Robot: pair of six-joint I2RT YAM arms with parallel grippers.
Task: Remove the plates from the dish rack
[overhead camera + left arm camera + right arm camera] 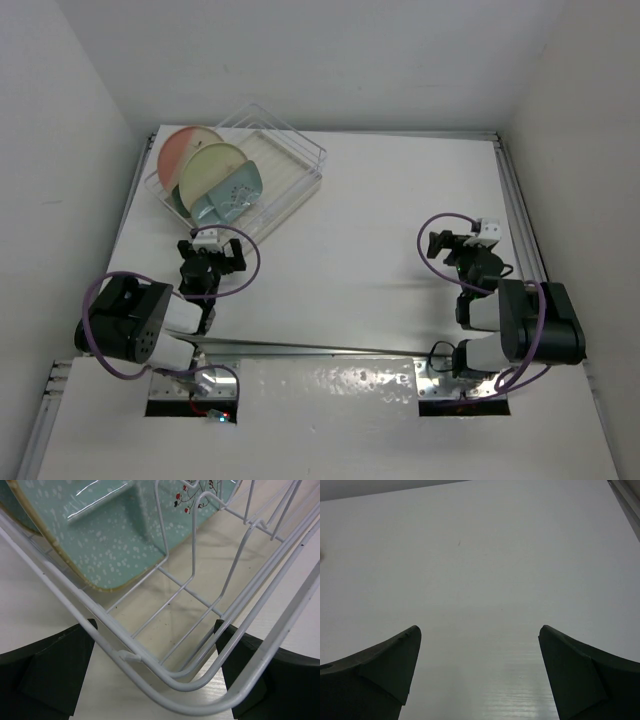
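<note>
The dish rack (300, 170) stands at the table's far left, set at an angle. Four plates lean upright in it: a pink-and-cream round one (183, 146) furthest back, a dark green one, a yellow-green one (212, 166), and a pale blue-green one (230, 195) nearest. My left gripper (212, 248) is open just short of the rack's near corner. In the left wrist view, the rack's white wire corner (165, 672) runs between the fingers of that gripper (155, 630), and the speckled blue-green plate (105, 535) fills the upper left. My right gripper (452, 238) is open over bare table, far from the rack.
White walls close in the table (380, 220) at the back and on both sides. A metal rail (520, 210) runs along the right edge. The right wrist view holds only white tabletop between the fingers of the right gripper (479, 630).
</note>
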